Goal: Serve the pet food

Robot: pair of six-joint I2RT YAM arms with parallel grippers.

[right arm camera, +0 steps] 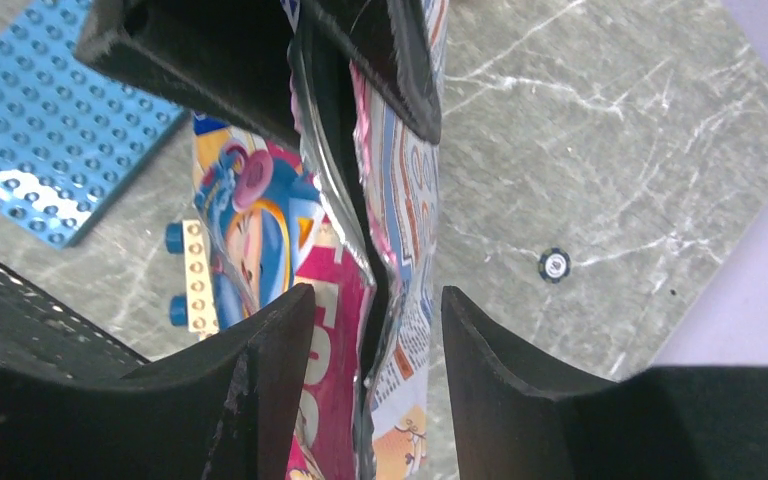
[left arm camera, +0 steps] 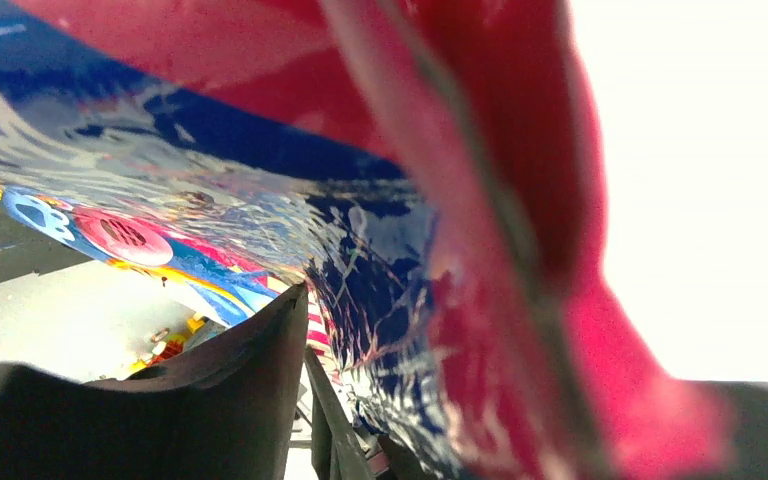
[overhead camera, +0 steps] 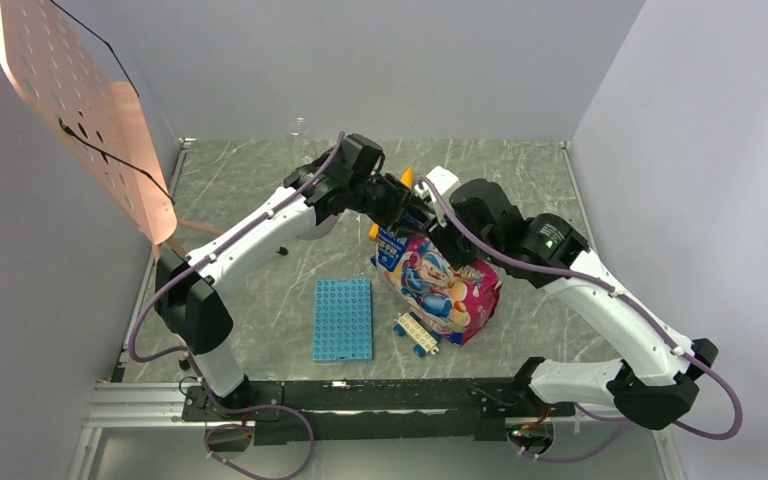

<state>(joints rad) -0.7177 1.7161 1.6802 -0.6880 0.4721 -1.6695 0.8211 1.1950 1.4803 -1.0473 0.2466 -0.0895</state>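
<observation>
Right pincer (right arm camera: 375, 295) apart astride rim of pet food bag (right arm camera: 410, 195), left pincer (right arm camera: 302, 115) clamped on it, over marbled table (right arm camera: 610, 150), pale walls (overhead camera: 460, 70).

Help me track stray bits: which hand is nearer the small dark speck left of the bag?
Left. The left hand is at the bag, toward the speck; the right hand is beyond it, farther right.

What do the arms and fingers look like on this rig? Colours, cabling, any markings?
The left arm and right arm both have white links with black joint housings. A lilac cable runs along each. A green light glows on a right-arm housing. The fingers are matte black and wedge-shaped. No lettering is legible.
</observation>
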